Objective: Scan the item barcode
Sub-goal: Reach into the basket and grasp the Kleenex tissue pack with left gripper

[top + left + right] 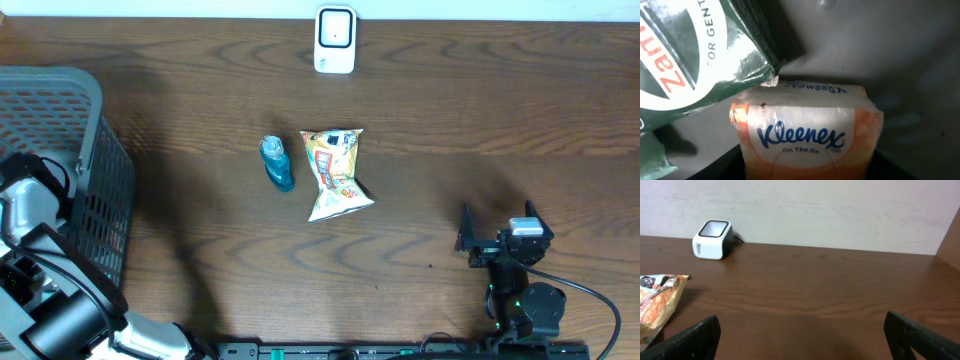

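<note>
Dark wood-grain table (450,130) runs back to a pale wall (815,210), where the white barcode scanner (335,40) stands at the far edge. Near the middle lie a snack bag (335,172) and, just beside it on the left, a small blue bottle (277,163). The left arm (50,290) reaches down into the grey basket (100,200) at the left end. Its wrist camera is filled by an orange-and-white Kleenex pack (805,130), with a green packet (690,55) overlapping its upper left corner. The left gripper's fingers cannot be made out there (only dark blurs at the bottom edge), so its grip cannot be told. The right gripper (498,225) sits near the front right, fingers (700,335) spread wide, holding nothing.
</note>
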Action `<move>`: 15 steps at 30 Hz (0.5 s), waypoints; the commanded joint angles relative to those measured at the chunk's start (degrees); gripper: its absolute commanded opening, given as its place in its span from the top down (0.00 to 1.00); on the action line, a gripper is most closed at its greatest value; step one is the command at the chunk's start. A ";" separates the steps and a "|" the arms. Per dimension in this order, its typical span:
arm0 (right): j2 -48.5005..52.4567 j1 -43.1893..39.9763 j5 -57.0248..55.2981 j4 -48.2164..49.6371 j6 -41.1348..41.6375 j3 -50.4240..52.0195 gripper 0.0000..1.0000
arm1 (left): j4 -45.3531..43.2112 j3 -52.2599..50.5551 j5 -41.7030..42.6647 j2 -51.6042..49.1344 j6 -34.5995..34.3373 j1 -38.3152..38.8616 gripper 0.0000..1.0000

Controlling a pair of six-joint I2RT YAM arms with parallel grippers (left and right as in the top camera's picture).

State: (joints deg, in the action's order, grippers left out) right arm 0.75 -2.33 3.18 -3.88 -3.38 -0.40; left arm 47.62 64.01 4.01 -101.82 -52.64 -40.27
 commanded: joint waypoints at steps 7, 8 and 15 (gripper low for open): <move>-0.11 0.39 -0.24 -0.20 0.09 0.09 0.01 | 3.06 5.22 -2.10 7.80 1.84 -0.15 0.50; -0.11 0.39 -0.24 -0.22 0.09 0.09 0.01 | 3.32 6.99 -2.12 9.84 2.36 -0.15 0.50; -0.11 0.39 -0.24 -0.20 0.11 0.09 0.01 | 3.67 19.58 -1.29 24.50 2.93 -0.13 0.50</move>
State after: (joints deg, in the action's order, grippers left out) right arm 0.73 -2.33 3.18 -3.84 -3.38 -0.40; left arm 50.94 77.58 2.85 -84.77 -50.76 -40.34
